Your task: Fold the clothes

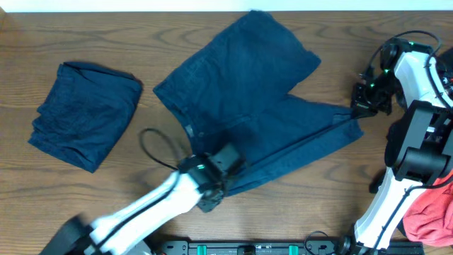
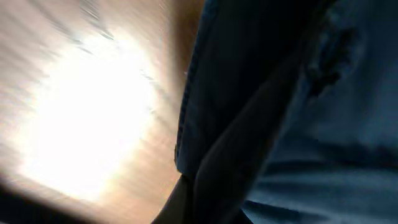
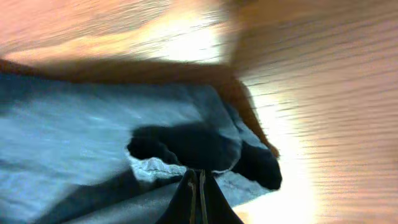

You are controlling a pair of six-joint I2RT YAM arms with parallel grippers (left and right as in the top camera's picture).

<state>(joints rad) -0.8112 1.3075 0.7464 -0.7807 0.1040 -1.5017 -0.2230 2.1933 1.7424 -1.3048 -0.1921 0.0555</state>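
Crowding the near right corner, a coral-red garment (image 1: 432, 216) lies bunched and half hidden behind the right arm's white links. Also in view are two navy garments. Both arms are in view as well.

Coming in low from the near left, the left arm stretches diagonally across the wooden table (image 1: 71, 42), with a black cable (image 1: 151, 145) looping out beside its wrist. The left gripper (image 1: 212, 183) sits on the near edge of the dark navy trousers (image 1: 248, 99), its fingers pressed together on a fold of the cloth (its wrist view is blurred, but navy fabric fills its right half up to the fingers).

The trousers lie spread flat at the table's middle, one leg angled toward the far edge and the other running out to the right.

At that right tip the right arm doubles back, wrist turned leftward. The right gripper (image 3: 198, 193) pinches the trousers' hem with its fingers tight together.

Well apart at the left lies a folded navy garment (image 1: 85, 117), untouched.
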